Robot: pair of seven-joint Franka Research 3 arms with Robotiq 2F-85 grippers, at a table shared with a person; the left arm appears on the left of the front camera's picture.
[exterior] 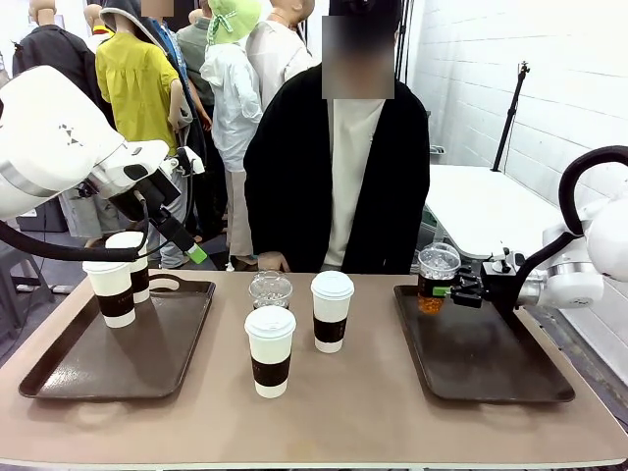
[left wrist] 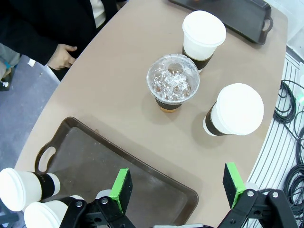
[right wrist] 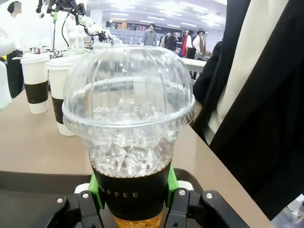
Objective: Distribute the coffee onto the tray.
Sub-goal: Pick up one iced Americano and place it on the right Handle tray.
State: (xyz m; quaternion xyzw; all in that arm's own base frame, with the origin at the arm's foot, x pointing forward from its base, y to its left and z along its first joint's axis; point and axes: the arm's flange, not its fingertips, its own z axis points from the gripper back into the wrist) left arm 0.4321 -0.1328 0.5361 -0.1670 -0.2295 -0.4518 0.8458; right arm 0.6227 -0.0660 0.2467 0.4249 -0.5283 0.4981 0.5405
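- What about the left side?
- The left gripper (left wrist: 178,187) hangs above the right end of the left tray (exterior: 118,343), jaws spread wide with nothing between them. Two paper cups (exterior: 111,289) stand at that tray's far left corner.
- And the middle?
- A dome-lidded iced cup (exterior: 270,289) stands on the table, with a front paper cup (exterior: 270,348) before it and a rear paper cup (exterior: 332,309) to its right. A person's hand (exterior: 270,261) rests behind them.
- The right?
- The right gripper (exterior: 451,291) is clenched on the dark sleeve of the held coffee cup (right wrist: 128,123), upright over the right tray (exterior: 491,363), at its far left corner. I cannot tell whether the cup touches the tray.
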